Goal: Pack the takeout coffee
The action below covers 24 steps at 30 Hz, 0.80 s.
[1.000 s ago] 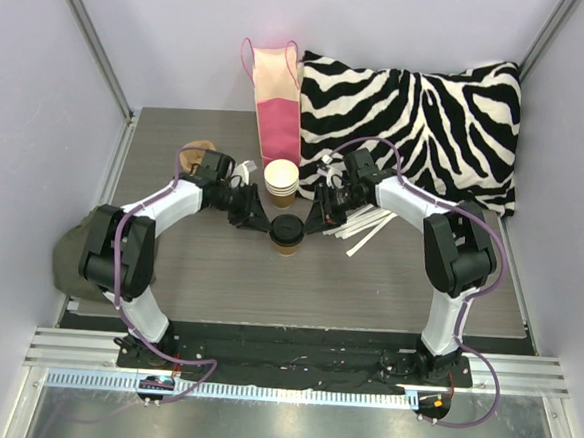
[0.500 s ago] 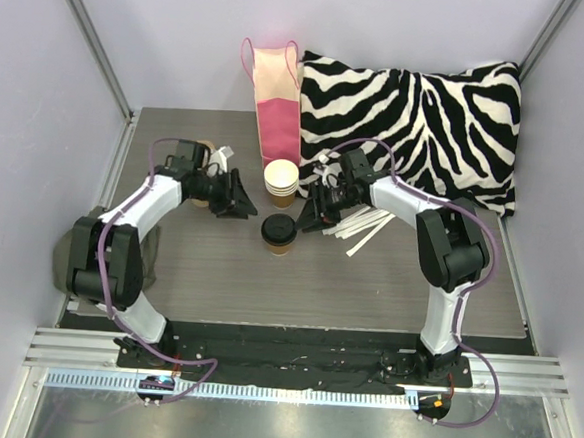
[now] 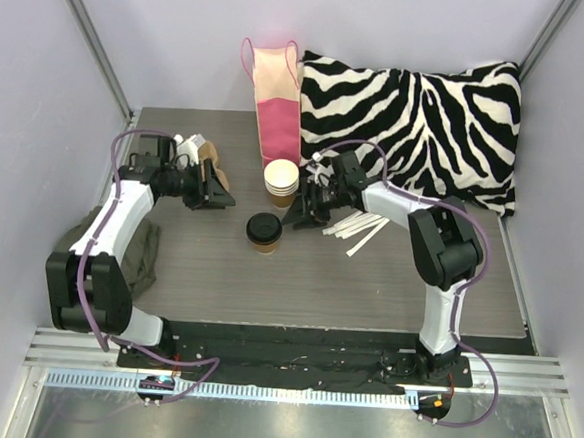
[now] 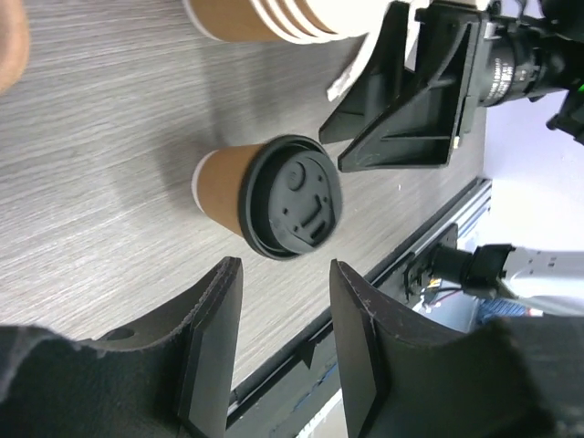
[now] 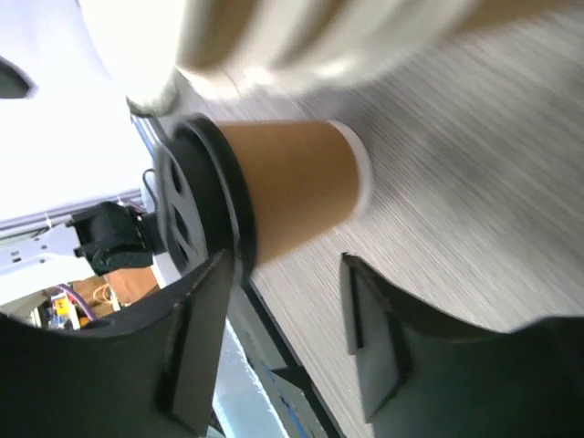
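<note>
A kraft-brown coffee cup (image 3: 264,231) with a black lid stands on the table; it also shows in the left wrist view (image 4: 270,196) and the right wrist view (image 5: 274,190). A stack of brown cups (image 3: 282,181) with cream-white rims and insides stands just behind it. My left gripper (image 3: 224,194) is open and empty to the left of the lidded cup, apart from it (image 4: 285,269). My right gripper (image 3: 298,216) is open and empty just right of the cup, near its side (image 5: 283,269). A pink and cream paper bag (image 3: 278,98) stands at the back.
A zebra-striped pillow (image 3: 419,118) fills the back right. White straws or stirrers (image 3: 361,229) lie under the right arm. A tan pulp carrier (image 3: 209,156) sits behind the left gripper. An olive cloth (image 3: 94,255) hangs at the left table edge.
The left arm has drawn back to the left, away from the lidded cup. The lidded cup has shifted slightly left. The right gripper has followed it left.
</note>
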Each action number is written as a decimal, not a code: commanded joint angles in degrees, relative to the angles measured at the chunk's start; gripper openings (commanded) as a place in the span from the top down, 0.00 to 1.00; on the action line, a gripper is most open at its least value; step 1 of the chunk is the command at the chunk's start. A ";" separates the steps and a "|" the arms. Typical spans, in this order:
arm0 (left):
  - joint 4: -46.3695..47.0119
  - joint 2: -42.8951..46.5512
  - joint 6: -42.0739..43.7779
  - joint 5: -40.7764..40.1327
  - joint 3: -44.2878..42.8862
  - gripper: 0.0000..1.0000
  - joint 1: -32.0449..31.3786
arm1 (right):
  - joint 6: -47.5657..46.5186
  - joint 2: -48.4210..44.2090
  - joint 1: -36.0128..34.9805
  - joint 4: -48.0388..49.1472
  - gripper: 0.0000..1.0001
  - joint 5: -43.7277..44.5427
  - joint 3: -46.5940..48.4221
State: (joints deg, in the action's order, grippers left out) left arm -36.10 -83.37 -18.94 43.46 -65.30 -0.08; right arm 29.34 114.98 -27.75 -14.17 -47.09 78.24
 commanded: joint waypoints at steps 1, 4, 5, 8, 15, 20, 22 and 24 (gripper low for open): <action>-0.82 3.13 3.03 2.15 -0.01 0.52 1.64 | -0.94 -10.46 2.26 5.30 0.36 2.26 -7.02; 2.43 3.48 -0.30 2.24 0.26 0.51 2.71 | -8.12 -15.39 0.52 2.32 0.28 5.94 -9.41; 3.30 3.57 -2.48 2.41 0.35 0.50 3.41 | -10.08 -16.09 -0.28 -0.56 0.27 8.83 -9.59; 5.59 3.57 -4.79 2.77 -0.09 0.50 5.51 | -15.44 -17.16 -5.45 -4.53 0.25 15.33 -9.86; 6.57 4.80 -6.20 1.98 -1.85 0.47 10.18 | -12.56 -15.23 -14.35 -2.62 0.25 27.75 -8.72; 6.92 6.03 -4.36 -1.62 -2.46 0.35 10.97 | -9.14 -11.81 -17.42 0.02 0.25 30.65 -6.26; 6.39 5.77 -3.04 -3.81 -3.08 0.32 11.06 | -7.55 -9.96 -17.43 0.37 0.25 31.35 -3.89; 4.64 4.80 -2.16 -5.66 -4.66 0.32 11.15 | -6.67 -8.02 -17.43 0.55 0.25 32.84 -1.61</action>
State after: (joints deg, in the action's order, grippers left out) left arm -31.70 -79.29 -23.40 41.67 -66.02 10.63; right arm 19.81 104.47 -44.95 -17.10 -19.07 71.11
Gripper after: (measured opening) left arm 0.674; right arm 0.747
